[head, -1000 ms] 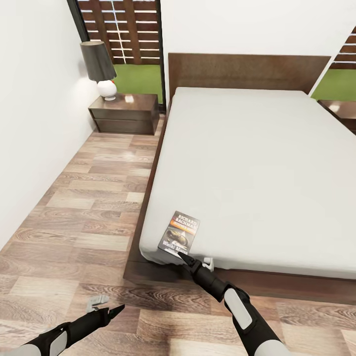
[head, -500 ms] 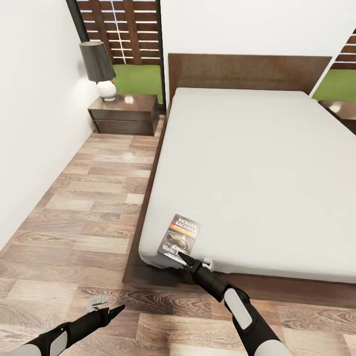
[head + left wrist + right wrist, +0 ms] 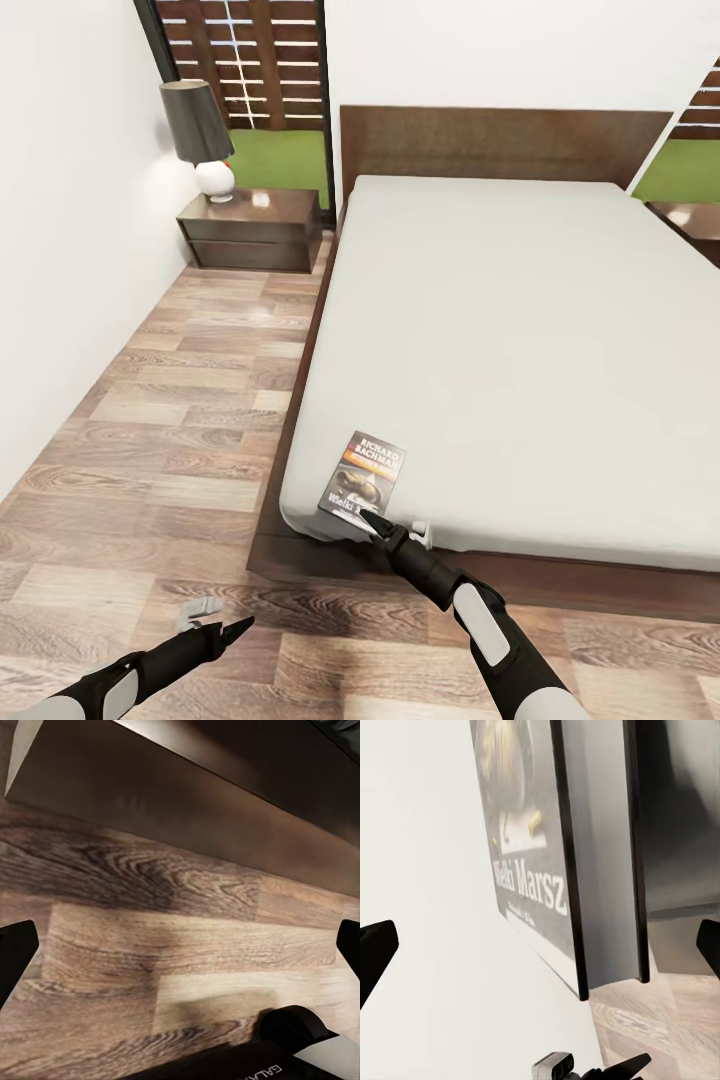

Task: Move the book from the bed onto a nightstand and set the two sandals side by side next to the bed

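The book (image 3: 362, 478) lies cover up on the near left corner of the bed (image 3: 520, 330), its near edge at the edge of the grey mattress. My right gripper (image 3: 395, 526) is open just in front of that edge, one finger on each side of the book's corner and touching nothing I can see. In the right wrist view the book (image 3: 532, 855) shows close up between the wide-apart fingertips (image 3: 375, 949). My left gripper (image 3: 215, 622) hangs open over the wood floor, left of the bed's foot. A nightstand (image 3: 255, 228) stands at the bed's far left. The sandals are out of view.
A black-shaded lamp (image 3: 200, 135) stands on the left nightstand. The corner of a second nightstand (image 3: 692, 220) shows at the right edge. A white wall (image 3: 60, 250) bounds the strip of wood floor (image 3: 190, 420) left of the bed. The dark bed frame (image 3: 187, 787) is in the left wrist view.
The book has stayed where it was on the mattress. Both grippers have stayed about where they were.
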Robot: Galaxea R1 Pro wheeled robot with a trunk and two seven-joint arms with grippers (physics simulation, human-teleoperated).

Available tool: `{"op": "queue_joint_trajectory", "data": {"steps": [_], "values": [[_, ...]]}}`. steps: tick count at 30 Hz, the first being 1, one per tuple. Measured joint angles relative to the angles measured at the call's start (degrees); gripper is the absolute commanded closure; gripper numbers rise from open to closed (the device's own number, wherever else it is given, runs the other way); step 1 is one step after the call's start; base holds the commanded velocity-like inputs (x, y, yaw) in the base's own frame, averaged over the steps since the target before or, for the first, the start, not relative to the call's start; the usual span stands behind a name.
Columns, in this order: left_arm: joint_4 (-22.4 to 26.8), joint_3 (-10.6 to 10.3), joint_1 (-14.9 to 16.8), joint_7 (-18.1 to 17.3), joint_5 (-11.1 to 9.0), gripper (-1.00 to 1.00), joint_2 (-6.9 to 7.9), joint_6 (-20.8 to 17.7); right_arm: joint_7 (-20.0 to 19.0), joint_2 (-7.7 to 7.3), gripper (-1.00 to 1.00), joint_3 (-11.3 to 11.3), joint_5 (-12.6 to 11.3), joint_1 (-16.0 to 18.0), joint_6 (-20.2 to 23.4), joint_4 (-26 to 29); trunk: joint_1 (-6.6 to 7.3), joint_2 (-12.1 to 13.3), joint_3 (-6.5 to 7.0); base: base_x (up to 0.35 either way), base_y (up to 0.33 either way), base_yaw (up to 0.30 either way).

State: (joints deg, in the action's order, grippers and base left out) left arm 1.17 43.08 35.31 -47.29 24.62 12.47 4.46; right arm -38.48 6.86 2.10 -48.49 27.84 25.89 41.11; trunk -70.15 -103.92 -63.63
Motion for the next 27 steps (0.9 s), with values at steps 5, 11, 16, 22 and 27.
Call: {"op": "queue_joint_trajectory", "data": {"steps": [5,11,16,22,27], "values": [[0.00,0.00,0.00,-0.03,0.00,-1.00,0.00,0.06,0.00,0.00,-1.00,0.00,0.00,0.00,0.00,-0.01,0.00,0.00,0.00,0.000,0.000,0.000],[0.00,0.00,0.00,-0.03,0.00,-1.00,0.00,0.13,0.00,0.00,-1.00,0.00,0.00,0.00,0.00,0.00,0.01,0.00,0.00,0.076,0.000,0.000],[0.00,0.00,0.00,-0.03,0.00,-1.00,0.00,0.08,0.00,0.00,-1.00,0.00,0.00,0.00,0.00,0.00,0.00,0.00,0.00,0.018,0.000,0.000],[0.00,0.00,0.00,-0.02,0.00,-1.00,0.00,0.08,0.00,0.00,1.00,0.00,0.00,0.00,0.01,0.00,0.00,0.00,0.00,0.001,0.000,0.000],[0.00,0.00,0.00,-0.02,0.00,-1.00,0.00,0.08,-0.01,0.00,1.00,0.04,0.05,0.00,0.00,0.02,0.00,0.00,0.00,0.000,0.000,0.000]]}}
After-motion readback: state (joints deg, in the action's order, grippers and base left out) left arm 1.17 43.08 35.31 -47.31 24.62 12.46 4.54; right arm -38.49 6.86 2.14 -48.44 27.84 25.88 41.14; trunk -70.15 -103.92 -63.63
